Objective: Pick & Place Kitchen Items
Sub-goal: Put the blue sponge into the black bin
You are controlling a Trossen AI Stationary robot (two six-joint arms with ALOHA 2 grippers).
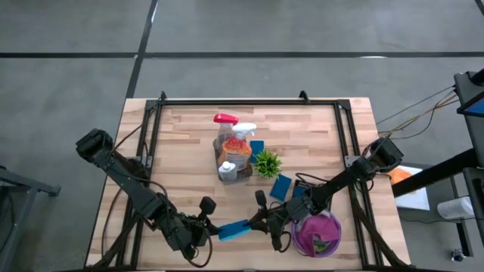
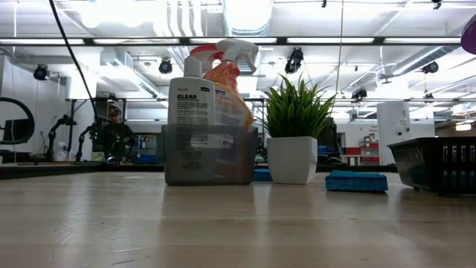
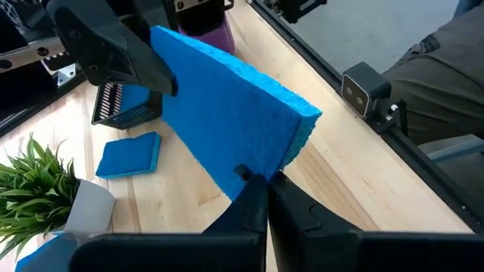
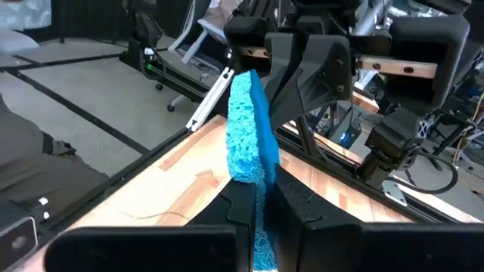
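A blue rectangular sponge (image 1: 234,229) is held between my two grippers near the table's near edge, above the wood. My left gripper (image 1: 210,227) is shut on its left end, my right gripper (image 1: 261,221) on its right end. The sponge stands on edge in the right wrist view (image 4: 249,128) and shows a broad face in the left wrist view (image 3: 227,113). A clear bottle with a red trigger (image 1: 224,121) and an orange bottle with a white trigger (image 1: 240,140) stand in a grey bin (image 1: 233,162). Two other blue sponges (image 1: 280,187) (image 1: 257,146) lie on the table. My left gripper pinches the sponge's left end (image 3: 249,170) between its two fingers, which come slanting down from the table's left. The sponge is clear of the table. My right gripper pinches the sponge's right end (image 4: 257,177) between its two fingers, one on each broad face, coming roughly level from the table's right.
A small green plant in a white pot (image 1: 267,162) stands right of the bin. A black basket (image 1: 306,187) and a purple bowl (image 1: 318,234) holding magenta and green cloths sit at the near right. Black rails (image 1: 151,143) run along the table's sides.
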